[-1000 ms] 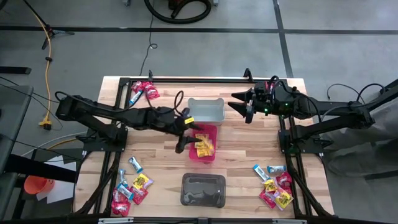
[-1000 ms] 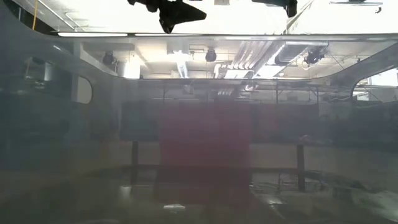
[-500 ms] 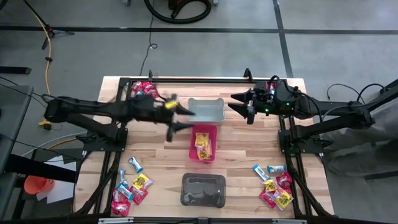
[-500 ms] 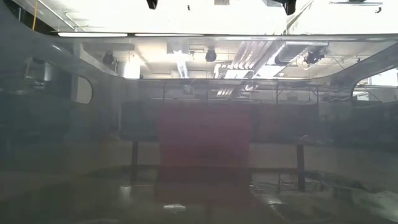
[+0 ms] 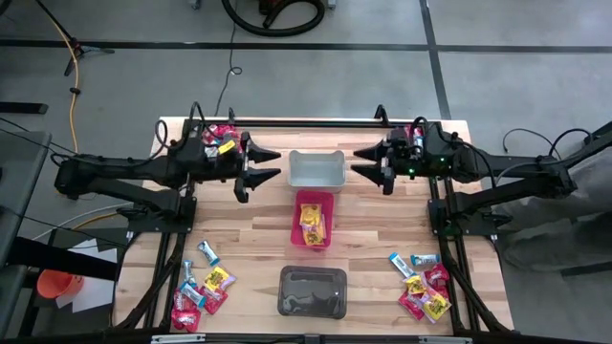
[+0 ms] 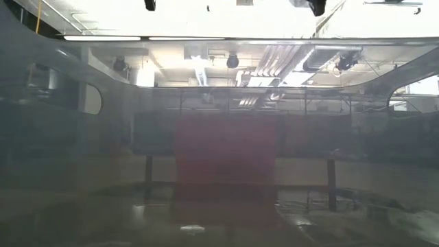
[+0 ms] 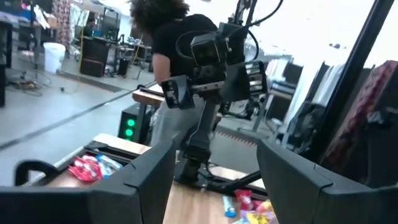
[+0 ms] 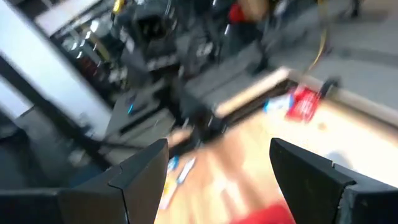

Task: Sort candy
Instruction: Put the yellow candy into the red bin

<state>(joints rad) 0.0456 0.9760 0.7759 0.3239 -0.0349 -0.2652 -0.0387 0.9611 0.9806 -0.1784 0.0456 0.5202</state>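
Landmark for all positions: the pink bin (image 5: 315, 219) at the middle of the wooden tabletop (image 5: 373, 239).

Left claw (image 5: 260, 175): raised above the tabletop, up and to the left of the pink bin. Fingers spread apart, nothing between them. Its own camera confirms two separated dark fingers (image 7: 148, 176) with clear space between.

Right claw (image 5: 364, 162): held up and to the right of the pink bin, just right of the grey bin (image 5: 316, 168). Fingers apart, nothing held; the wrist camera shows the same wide gap between its fingers (image 8: 144, 170).

Bins: the grey bin stands directly behind the pink bin; the dark bin (image 5: 312, 291) stands in front of it, nearer the tabletop's front edge.

Candy:
- Yellow packets (image 5: 313, 222) lie inside the pink bin.
- A mixed pile (image 5: 202, 289) of red, yellow and blue-and-white packets lies at the front left, well apart from the pink bin.
- A second mixed pile (image 5: 424, 287) lies at the front right.
- A small group (image 5: 219, 139) sits at the back left corner, partly under the left arm.

The grey and dark bins look empty.

Left wrist camera also shows a person (image 7: 175, 74) standing beyond the tabletop, behind the far arm.
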